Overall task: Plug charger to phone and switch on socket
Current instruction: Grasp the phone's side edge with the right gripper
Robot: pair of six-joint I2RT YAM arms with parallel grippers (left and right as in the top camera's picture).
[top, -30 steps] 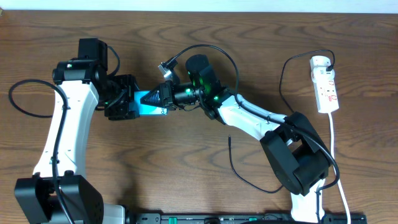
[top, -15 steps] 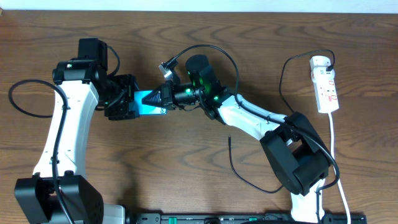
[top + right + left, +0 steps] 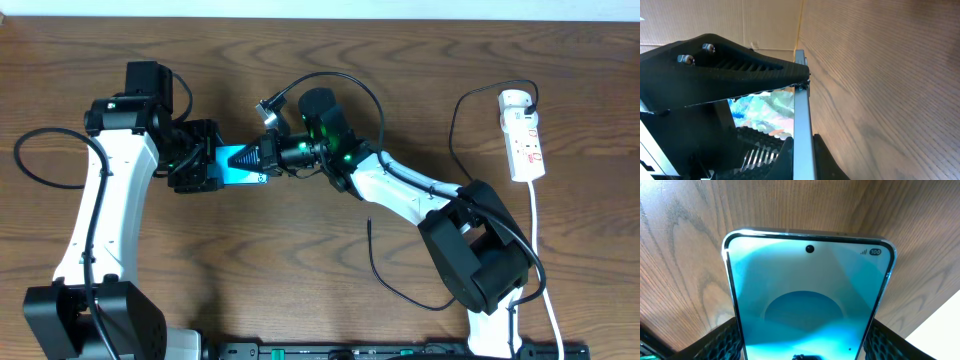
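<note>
The phone [image 3: 240,166] is held off the table between both grippers, its light-blue screen with a darker circle facing up. My left gripper [image 3: 205,166] is shut on its left end; in the left wrist view the phone [image 3: 807,295] sits between the gripper's [image 3: 806,347] two fingers. My right gripper [image 3: 258,157] is shut on its right end; in the right wrist view the phone [image 3: 802,120] shows edge-on between the gripper's [image 3: 804,157] fingers. The charger [image 3: 378,272] lies on the table, its plug tip [image 3: 368,222] free, below the right arm. The socket [image 3: 524,135] lies at the far right.
The socket's white cord [image 3: 541,265] runs down the right side towards the front edge. The charger's cable climbs past the right arm's base to the socket's top end [image 3: 460,115]. A black arm cable [image 3: 22,160] loops at the far left. The left gripper's black body [image 3: 720,65] fills the right wrist view's upper left.
</note>
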